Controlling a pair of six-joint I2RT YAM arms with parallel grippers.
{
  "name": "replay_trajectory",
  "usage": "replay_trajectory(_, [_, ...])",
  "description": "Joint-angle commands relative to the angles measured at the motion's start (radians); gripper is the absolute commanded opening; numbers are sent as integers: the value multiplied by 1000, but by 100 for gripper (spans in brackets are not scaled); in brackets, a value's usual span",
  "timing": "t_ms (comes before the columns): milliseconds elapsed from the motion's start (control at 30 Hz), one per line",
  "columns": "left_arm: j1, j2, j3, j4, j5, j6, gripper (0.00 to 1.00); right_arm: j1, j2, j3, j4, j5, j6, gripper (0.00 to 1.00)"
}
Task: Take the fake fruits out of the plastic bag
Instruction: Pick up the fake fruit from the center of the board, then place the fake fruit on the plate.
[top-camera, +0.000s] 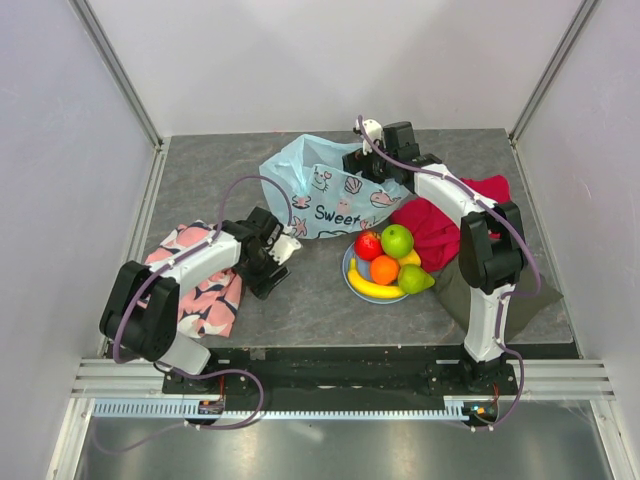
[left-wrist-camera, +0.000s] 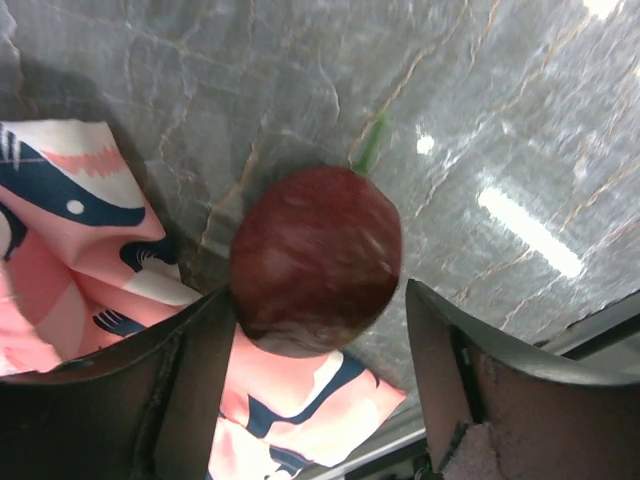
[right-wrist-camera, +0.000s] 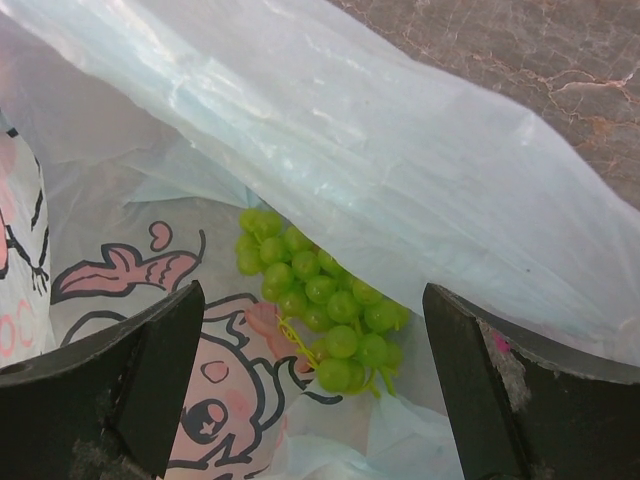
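Observation:
My left gripper (top-camera: 285, 250) (left-wrist-camera: 318, 290) is closing on a dark purple plum (left-wrist-camera: 315, 260) between its fingers, on the table beside the pink patterned cloth. My right gripper (top-camera: 358, 165) (right-wrist-camera: 312, 290) is open, its jaws wide apart inside the mouth of the pale-blue plastic bag (top-camera: 320, 195) (right-wrist-camera: 400, 150). A green grape bunch (right-wrist-camera: 320, 300) lies in the bag between the jaws, not touched. The red apple (top-camera: 368, 245), green apple (top-camera: 397, 240), orange (top-camera: 384, 269), banana (top-camera: 372, 288) and pear (top-camera: 416, 280) lie on the light-blue plate (top-camera: 349, 272).
The pink patterned cloth (top-camera: 200, 285) (left-wrist-camera: 70, 240) lies at the left under the left arm. A red cloth (top-camera: 445, 215) lies right of the bag, under the right arm. The table's front edge (left-wrist-camera: 600, 320) is close to the left gripper.

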Motion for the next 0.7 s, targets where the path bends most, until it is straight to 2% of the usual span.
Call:
replay_trajectory(0, [-18,15,13,48,38,-53,66,4,-40,-11,17,1,-15,98])
replay_trajectory(33, [-21,20,18,46,45,-56,58,4,-40,-11,19,1,-16,98])
replay_trajectory(133, [-34,21,56,28,120,-61,47,4,-40,-8,17,4,-18,98])
replay_trajectory(233, [-70,11,134,-17,232,-70,44,3,-42,-9,17,10,-21,98])
replay_trajectory(400, [-215,52,370,-55,380,-110,44,4,-48,-20,16,17,-30,98])
replay_trajectory(500, [-273,168,522,-43,406,-163,44,4,-46,-23,16,17,-31,98])
replay_trajectory(667, [-298,381,731,-24,383,-275,42,3,-55,-21,11,28,-42,98])
